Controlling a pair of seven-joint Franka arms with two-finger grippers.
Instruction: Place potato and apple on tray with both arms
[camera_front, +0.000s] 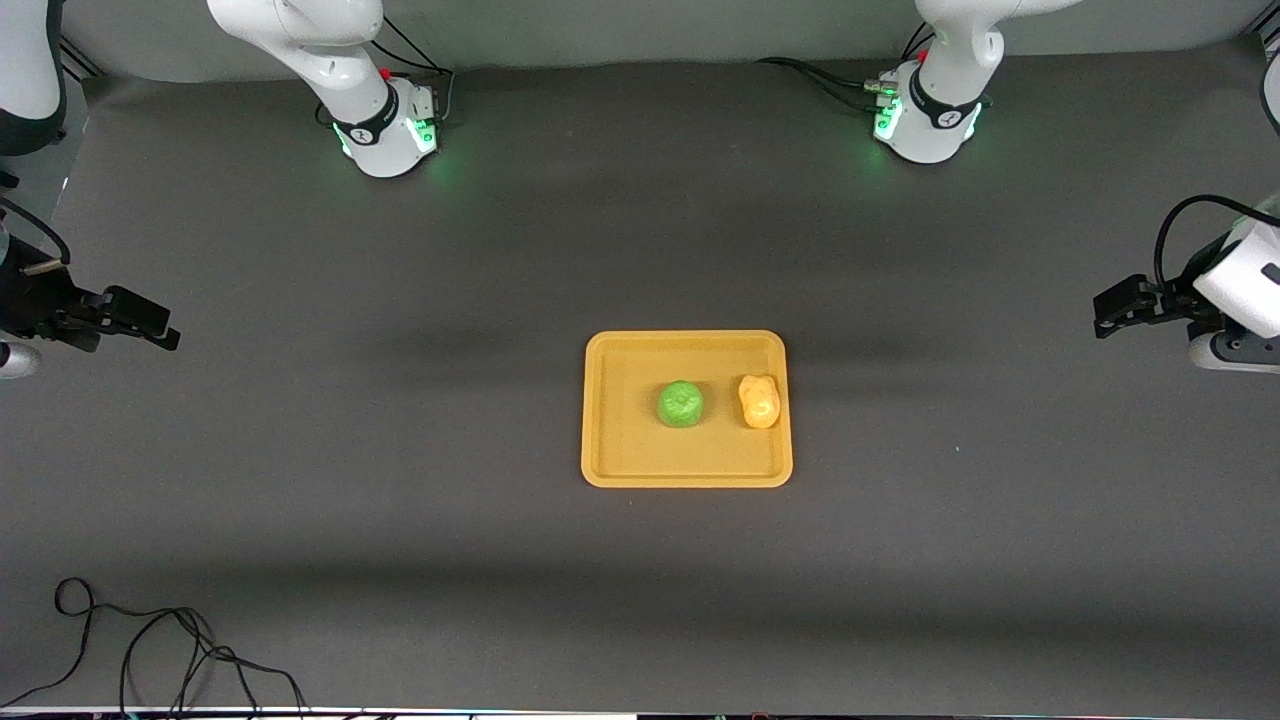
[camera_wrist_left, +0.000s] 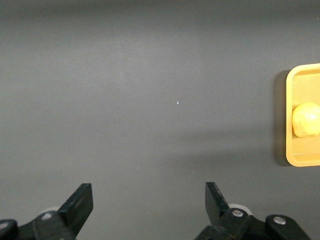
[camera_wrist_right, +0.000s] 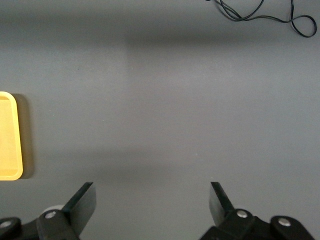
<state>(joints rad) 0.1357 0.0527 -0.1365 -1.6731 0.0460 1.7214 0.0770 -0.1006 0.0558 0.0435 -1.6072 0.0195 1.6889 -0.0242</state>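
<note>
The yellow-orange tray (camera_front: 640, 462) lies at the table's middle. The green apple (camera_front: 680, 404) sits on it near its centre. The yellow-tan potato (camera_front: 759, 400) sits on it beside the apple, toward the left arm's end. My left gripper (camera_front: 1105, 312) is open and empty, up over bare table at the left arm's end, well apart from the tray. Its wrist view shows its open gripper (camera_wrist_left: 149, 200), the tray's rim (camera_wrist_left: 289, 125) and the potato (camera_wrist_left: 306, 120). My right gripper (camera_front: 160, 333) is open and empty over bare table at the right arm's end. Its wrist view shows its open gripper (camera_wrist_right: 151, 200) and the tray's edge (camera_wrist_right: 7, 150).
A loose black cable (camera_front: 150, 650) lies on the dark table mat near the front camera at the right arm's end; it also shows in the right wrist view (camera_wrist_right: 260, 12). The two green-lit arm bases (camera_front: 390, 130) stand along the table's edge farthest from the camera.
</note>
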